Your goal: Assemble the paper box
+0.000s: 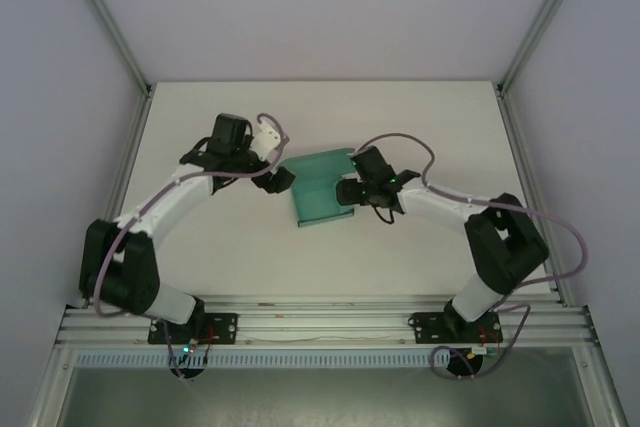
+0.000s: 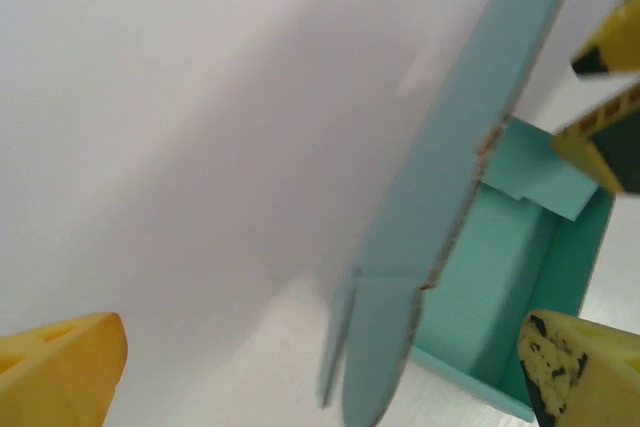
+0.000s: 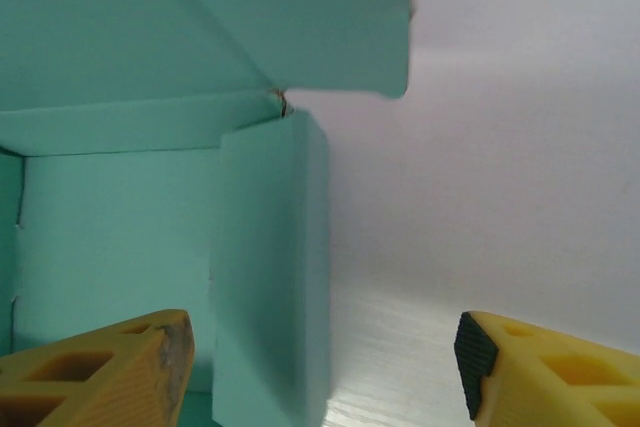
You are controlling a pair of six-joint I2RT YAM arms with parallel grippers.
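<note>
Though part-folded, paper box (image 1: 322, 192) open-topped.

Lab rig: aluminium frame (image 1: 110, 25), white panels (image 1: 320, 7).

Nothing can be read in any view: no text, label, brand, number or sign. The paper box (image 1: 320, 192) is plain, unmarked teal card on every face that shows. The white counter (image 1: 400, 117) under it bears no marking either.
</note>
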